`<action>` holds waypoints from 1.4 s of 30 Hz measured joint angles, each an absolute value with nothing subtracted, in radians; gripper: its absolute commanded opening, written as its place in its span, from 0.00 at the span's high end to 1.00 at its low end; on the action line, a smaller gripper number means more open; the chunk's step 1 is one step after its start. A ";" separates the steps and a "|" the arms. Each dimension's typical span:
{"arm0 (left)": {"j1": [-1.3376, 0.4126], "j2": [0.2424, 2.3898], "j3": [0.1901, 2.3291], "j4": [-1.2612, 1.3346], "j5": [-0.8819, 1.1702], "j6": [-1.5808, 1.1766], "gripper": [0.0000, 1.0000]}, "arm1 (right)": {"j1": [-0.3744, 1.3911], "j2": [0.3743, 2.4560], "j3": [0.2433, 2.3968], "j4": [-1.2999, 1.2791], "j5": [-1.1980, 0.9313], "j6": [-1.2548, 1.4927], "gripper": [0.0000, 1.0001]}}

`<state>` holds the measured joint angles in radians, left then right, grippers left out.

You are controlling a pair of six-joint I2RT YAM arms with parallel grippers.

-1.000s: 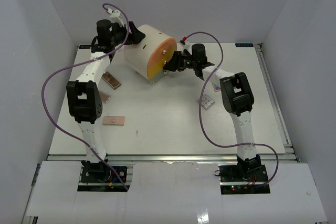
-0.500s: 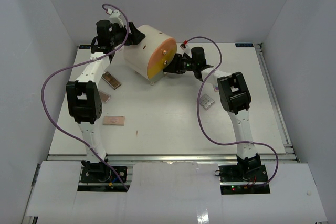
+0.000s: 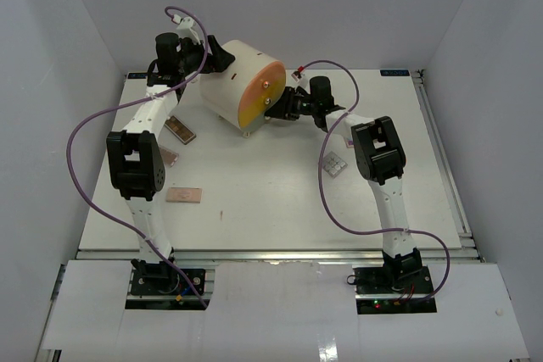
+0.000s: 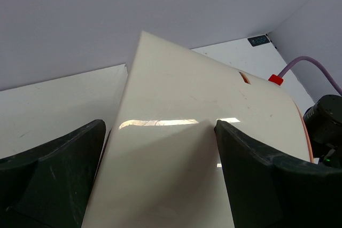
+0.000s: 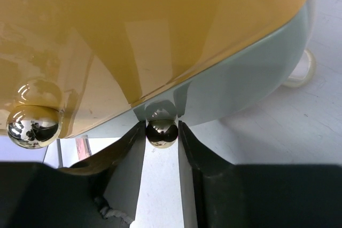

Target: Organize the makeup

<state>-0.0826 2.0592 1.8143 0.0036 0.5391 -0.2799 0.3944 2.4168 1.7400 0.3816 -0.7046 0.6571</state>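
I'm at the drawer-opening step, before any makeup gets put away. My right claw (image 5: 162, 130) is at the orange front of the drawer unit (image 3: 231, 74), its two fingers closed in on the small gold lower knob (image 5: 162, 133), one against each side, so it is pinching that knob. Two more knobs of the same size sit higher on the same front, untouched.

My left claw (image 4: 159, 132) is spread wide behind the drawer unit, one finger either side of its cream body. From the wrist view I can't tell whether the pads actually press the shell or only straddle it.

The makeup all lies out on the table (image 3: 280, 209), none of it in the drawer unit: a dark slim case (image 3: 180, 130) just in front of its left side, a small pinkish palette (image 3: 168, 157) and a flat tan palette (image 3: 184, 195) nearer me on that side, and a square colour palette (image 3: 334, 164) in front and to its right.

Next I reckon I need a straight pull on the lower knob, away from the front, while the left claw braces the body so the drawer unit doesn't slide along with it. The knob is round and shiny, so the pinch could slip.
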 measured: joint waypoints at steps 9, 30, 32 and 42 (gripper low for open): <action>-0.083 2.059 1.814 -0.001 0.544 -0.295 0.06 | 0.392 2.405 1.686 0.447 -0.702 0.675 0.76; -0.094 2.059 1.823 -0.043 0.577 -0.327 0.06 | 0.301 2.108 1.233 0.484 -0.743 0.615 0.79; -0.094 2.061 1.827 -0.047 0.577 -0.328 0.06 | 0.291 2.082 1.197 0.480 -0.750 0.601 0.78; -0.087 2.064 1.836 -0.059 0.576 -0.345 0.03 | 0.267 2.029 1.136 0.444 -0.766 0.533 0.20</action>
